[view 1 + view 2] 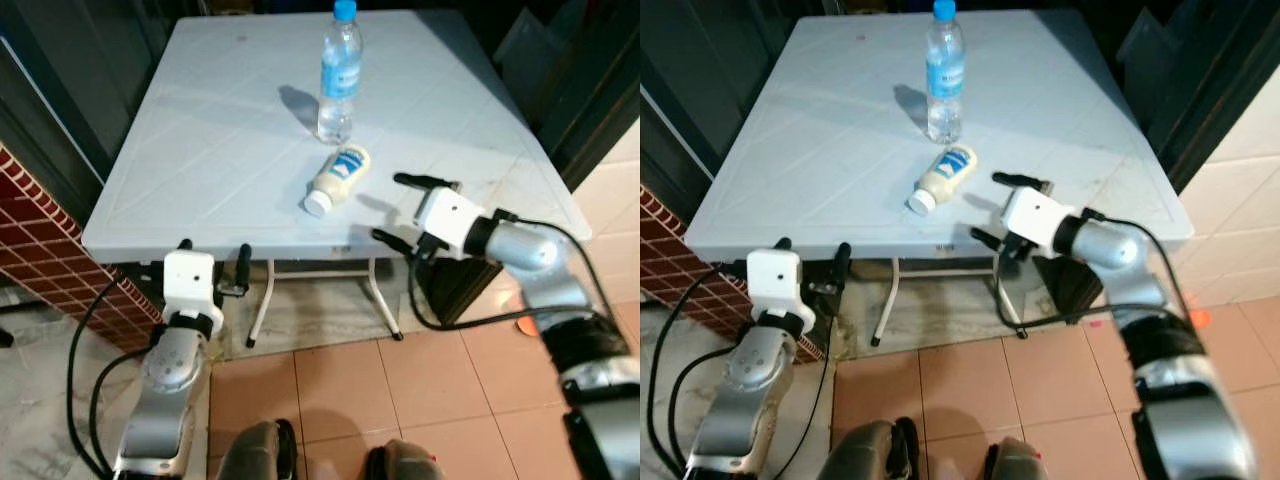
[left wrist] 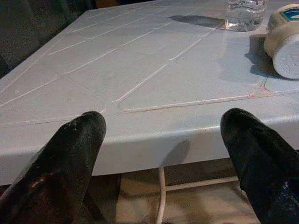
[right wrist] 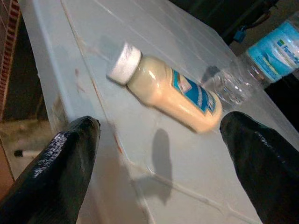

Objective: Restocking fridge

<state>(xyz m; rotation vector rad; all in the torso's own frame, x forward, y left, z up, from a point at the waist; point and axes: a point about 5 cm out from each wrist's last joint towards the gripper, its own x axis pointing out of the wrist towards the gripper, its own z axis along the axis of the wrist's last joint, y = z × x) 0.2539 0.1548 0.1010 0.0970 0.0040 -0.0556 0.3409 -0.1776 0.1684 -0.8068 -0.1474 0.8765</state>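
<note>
A cream mayonnaise bottle (image 1: 338,177) with a white cap lies on its side near the front edge of the pale blue table (image 1: 200,150). Just behind it a clear water bottle (image 1: 339,72) with a blue cap stands upright. My right gripper (image 1: 408,208) is open at the table's front edge, to the right of the mayonnaise bottle (image 3: 168,92) and apart from it, with nothing between its fingers (image 3: 56,172). Below the front left edge my left gripper (image 1: 212,254) is open and empty, its fingers (image 2: 70,158) level with the table rim.
A red brick wall (image 1: 40,240) stands at the left, next to the table's corner. White table legs (image 1: 262,300) and a crossbar run under the top. The floor (image 1: 400,400) is tiled in terracotta. Dark openings lie behind and right of the table.
</note>
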